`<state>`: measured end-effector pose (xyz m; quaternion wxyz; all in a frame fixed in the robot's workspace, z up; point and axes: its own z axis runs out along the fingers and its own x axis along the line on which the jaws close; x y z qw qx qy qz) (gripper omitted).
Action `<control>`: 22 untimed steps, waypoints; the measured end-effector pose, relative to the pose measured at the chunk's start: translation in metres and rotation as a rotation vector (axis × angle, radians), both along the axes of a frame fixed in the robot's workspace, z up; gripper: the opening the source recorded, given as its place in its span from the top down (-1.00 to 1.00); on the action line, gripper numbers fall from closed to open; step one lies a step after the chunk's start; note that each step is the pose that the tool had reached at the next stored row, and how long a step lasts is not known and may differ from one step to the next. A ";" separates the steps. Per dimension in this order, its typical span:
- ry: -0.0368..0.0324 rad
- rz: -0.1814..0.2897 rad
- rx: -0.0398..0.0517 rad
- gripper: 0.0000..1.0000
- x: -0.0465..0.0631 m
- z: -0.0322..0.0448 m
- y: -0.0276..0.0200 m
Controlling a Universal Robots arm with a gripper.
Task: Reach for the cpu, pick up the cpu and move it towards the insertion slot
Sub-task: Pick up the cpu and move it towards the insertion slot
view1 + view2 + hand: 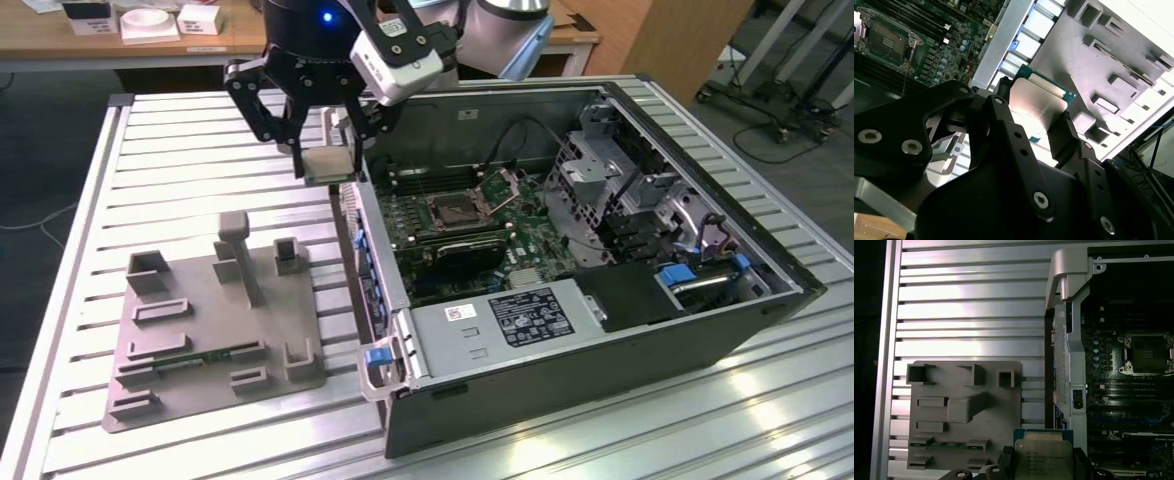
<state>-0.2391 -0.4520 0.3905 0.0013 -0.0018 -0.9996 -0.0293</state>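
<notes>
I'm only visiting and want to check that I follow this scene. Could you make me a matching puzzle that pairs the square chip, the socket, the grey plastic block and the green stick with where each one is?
Things:
1. cpu
2. insertion slot
3. grey fixture
4. green memory stick

Places:
A. lying in a recess of the fixture
B. clamped in the gripper, off the table
C. resting on the slatted table
D. on the green board inside the open case

Pairs: 1-B; 2-D; 3-C; 4-A
</notes>
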 end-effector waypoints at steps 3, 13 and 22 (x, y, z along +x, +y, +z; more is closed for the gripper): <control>-0.0001 0.000 0.0001 -0.09 0.001 0.0000 0.0000; 0.0000 0.000 0.0000 -0.09 0.005 0.0000 0.0000; -0.0001 0.000 0.0001 -0.09 0.009 0.0000 0.0000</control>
